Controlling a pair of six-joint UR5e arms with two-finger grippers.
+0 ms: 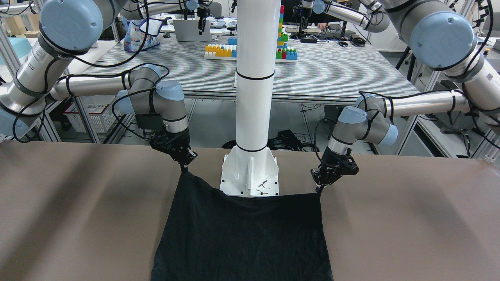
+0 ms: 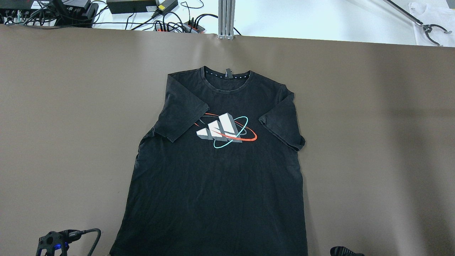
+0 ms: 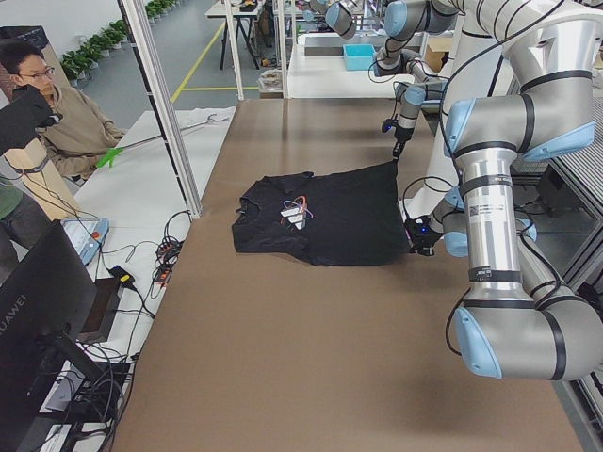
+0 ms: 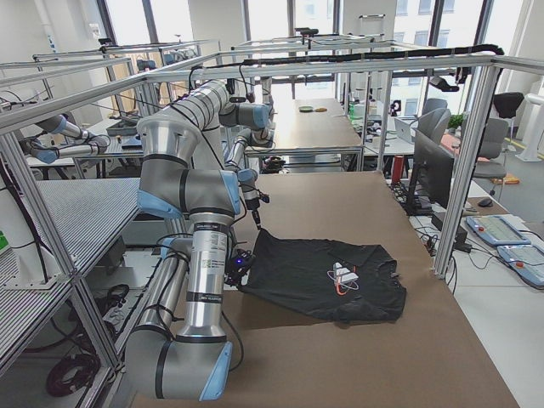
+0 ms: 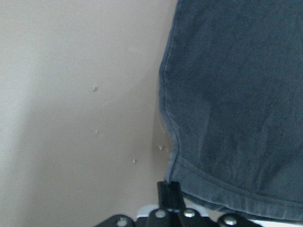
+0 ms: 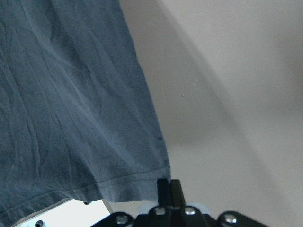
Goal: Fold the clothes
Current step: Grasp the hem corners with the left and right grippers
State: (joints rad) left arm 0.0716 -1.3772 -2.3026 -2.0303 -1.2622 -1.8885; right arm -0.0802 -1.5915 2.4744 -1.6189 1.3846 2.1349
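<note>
At the near hem, the left gripper (image 1: 320,190) and the right gripper (image 1: 183,168) are each clamping a corner of the black T-shirt (image 2: 213,185) — the worktop (image 2: 373,142) is stretching wide past both side edges.

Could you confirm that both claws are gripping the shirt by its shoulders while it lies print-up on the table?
Not quite: the left claw and right claw pinch the bottom hem corners of the shirt, not its shoulders, as the front-facing view shows. It does lie print-up on the table.
</note>
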